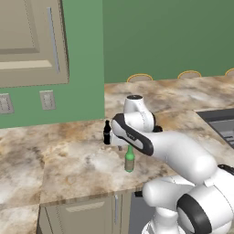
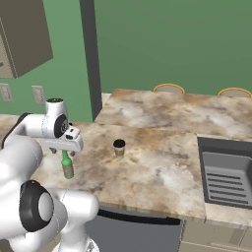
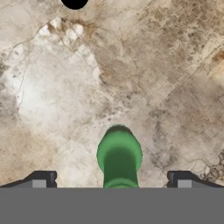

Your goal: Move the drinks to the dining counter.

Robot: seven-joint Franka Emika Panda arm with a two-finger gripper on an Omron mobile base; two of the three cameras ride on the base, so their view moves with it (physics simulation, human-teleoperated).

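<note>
Nearest, the white, smooth-shelled arm bends over the marbled tan-and-white counter, a mottled stone slab backed by a green wall with pale outlet plates. The gripper hangs straight above the green bottle, its two small dark fingers spread wide to either side of the bottle's rounded mouth and not touching it. That bottle is slim, glossy green glass with a narrow neck, and it stands upright on the slab near its front edge. Just behind the arm's wrist stands the black bottle, dark and cola-shaped, also upright. Further right on the same slab sits the paper cup, short and tan with a round dark lid. To its right a grey ribbed sink is set into the stone. Beyond lies the dining counter, the same veined stone, edged by round tan stool seats.
</note>
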